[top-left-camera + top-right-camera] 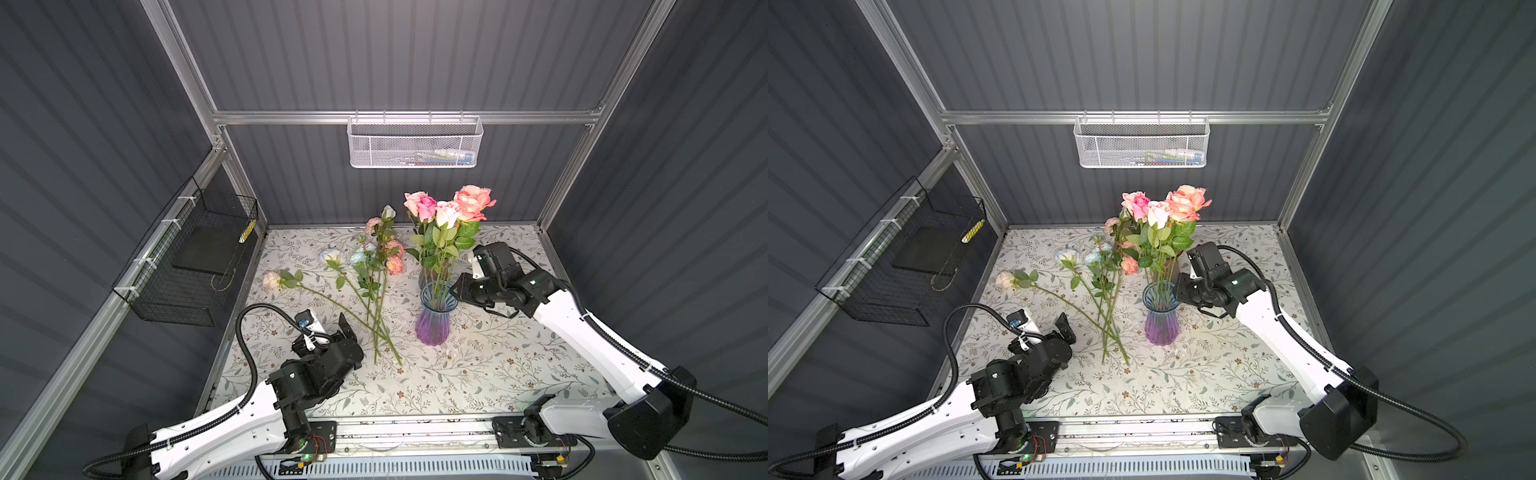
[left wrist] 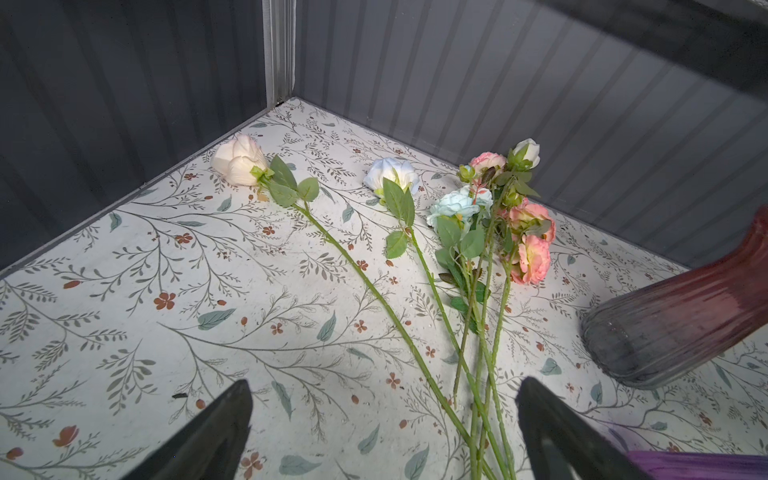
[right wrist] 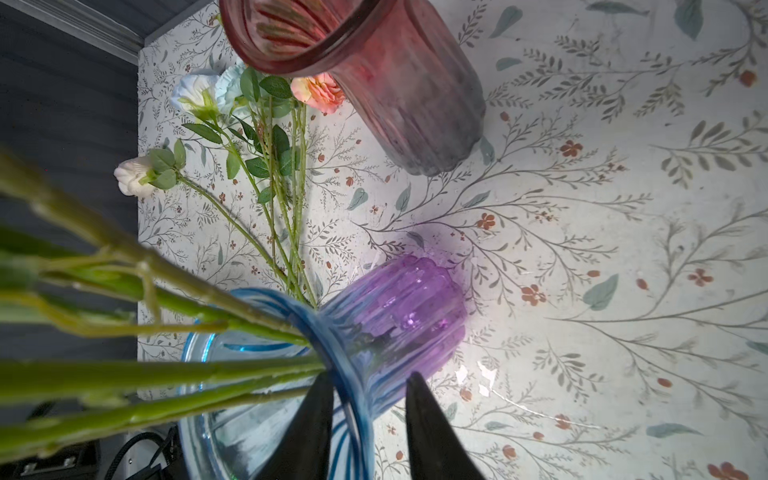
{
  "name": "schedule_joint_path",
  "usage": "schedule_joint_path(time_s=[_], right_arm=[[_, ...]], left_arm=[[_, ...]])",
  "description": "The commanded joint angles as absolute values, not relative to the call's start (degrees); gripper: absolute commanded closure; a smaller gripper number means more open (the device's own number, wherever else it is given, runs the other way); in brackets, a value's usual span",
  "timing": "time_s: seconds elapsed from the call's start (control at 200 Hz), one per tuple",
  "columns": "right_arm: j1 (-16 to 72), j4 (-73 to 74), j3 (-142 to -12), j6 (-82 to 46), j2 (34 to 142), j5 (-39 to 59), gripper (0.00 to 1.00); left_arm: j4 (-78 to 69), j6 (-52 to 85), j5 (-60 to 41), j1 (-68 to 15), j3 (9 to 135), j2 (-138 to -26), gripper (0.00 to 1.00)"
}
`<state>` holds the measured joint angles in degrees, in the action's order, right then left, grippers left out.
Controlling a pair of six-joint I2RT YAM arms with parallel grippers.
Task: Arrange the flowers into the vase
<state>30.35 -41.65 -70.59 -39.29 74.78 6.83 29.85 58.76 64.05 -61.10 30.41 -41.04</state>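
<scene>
The right fingers (image 3: pixel 432 432) are straddling the rim of the blue-purple vase (image 3: pixel 399 316), narrowly parted; I cannot tell whether they are pinching it. The left fingers (image 2: pixel 216 432) are gaping wide and holding nothing, with the loose flowers (image 2: pixel 478 266) lying on the table (image 2: pixel 166 332), stem ends near them. The other flowers (image 1: pixel 449 212) are standing in that vase.

No legible words, brands, numbers or signs anywhere. Coloured packaging (image 1: pixel 444 157) inside the white mesh basket (image 1: pixel 395 141) too small and blurred to read. Same for the yellow dotted strip (image 1: pixel 247 230) in the black wire basket (image 1: pixel 174 303), down and to the left of the white mesh basket.
</scene>
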Motion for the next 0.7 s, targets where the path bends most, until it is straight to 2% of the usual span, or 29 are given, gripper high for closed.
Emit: schedule_joint_path(time_s=[0.0, 0.695], right_arm=[[30.08, -40.72, -70.40, -40.03, 75.30, 9.37, 0.71], [30.32, -42.86, -69.59, -36.68, 73.79, 8.61, 0.94]], left_arm=[[31.67, 60.12, 64.76, -61.08, 29.23, -39.79, 0.00], [34.30, 60.14, 66.23, -61.08, 28.83, -36.92, 0.00]])
